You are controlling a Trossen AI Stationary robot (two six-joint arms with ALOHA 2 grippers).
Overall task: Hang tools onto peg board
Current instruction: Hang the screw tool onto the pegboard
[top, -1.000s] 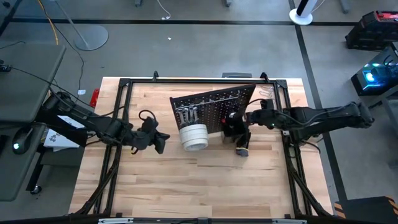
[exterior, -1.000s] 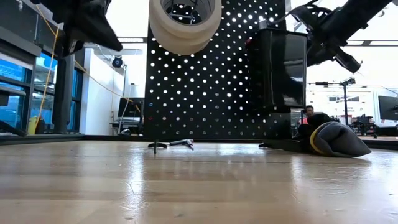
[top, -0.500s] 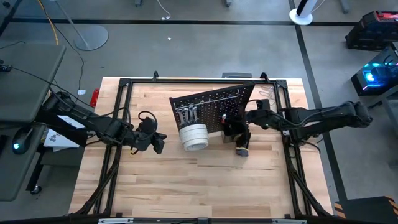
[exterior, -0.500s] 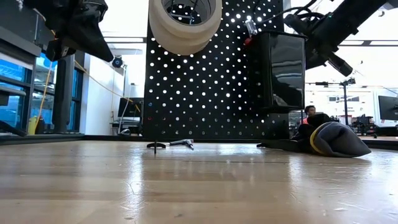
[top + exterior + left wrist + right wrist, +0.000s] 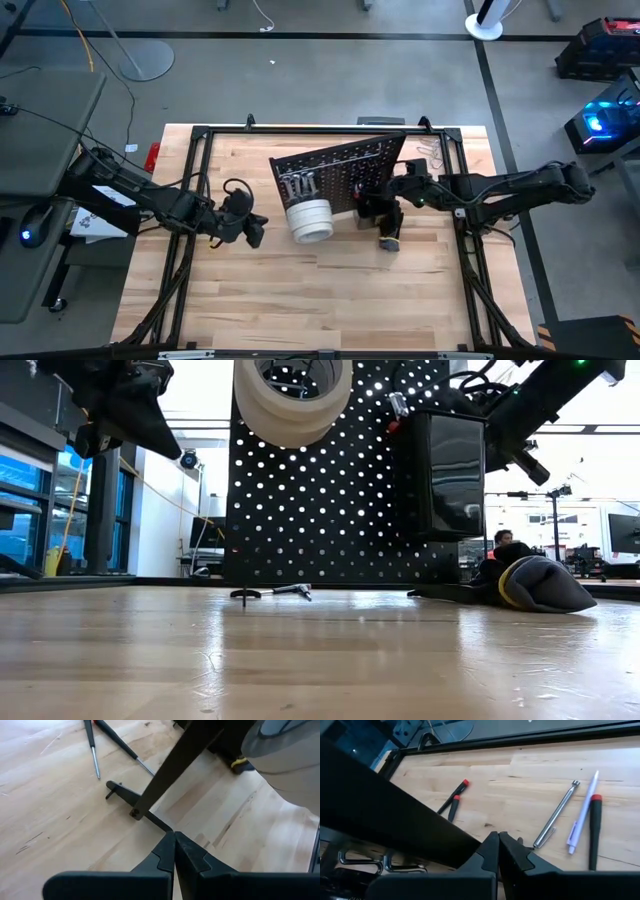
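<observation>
From above, the peg board stands tilted on the wooden surface, a stack of white tape rolls hanging at its front. The left gripper sits just beside the tape on the open side, fingers pressed shut and holding nothing. The right gripper reaches in at the board's other end, beside the small black bin, with a dark glove lying just below it. At table height, the tape rolls and bin hang on the dotted board; the glove lies on the surface past the bin. In the left wrist view, the closed fingers point at the board's thin foot, with screwdrivers beyond. In the right wrist view, the closed, empty fingers sit against the board's dark edge, with screwdrivers, a metal rod and a pen lying farther off.
</observation>
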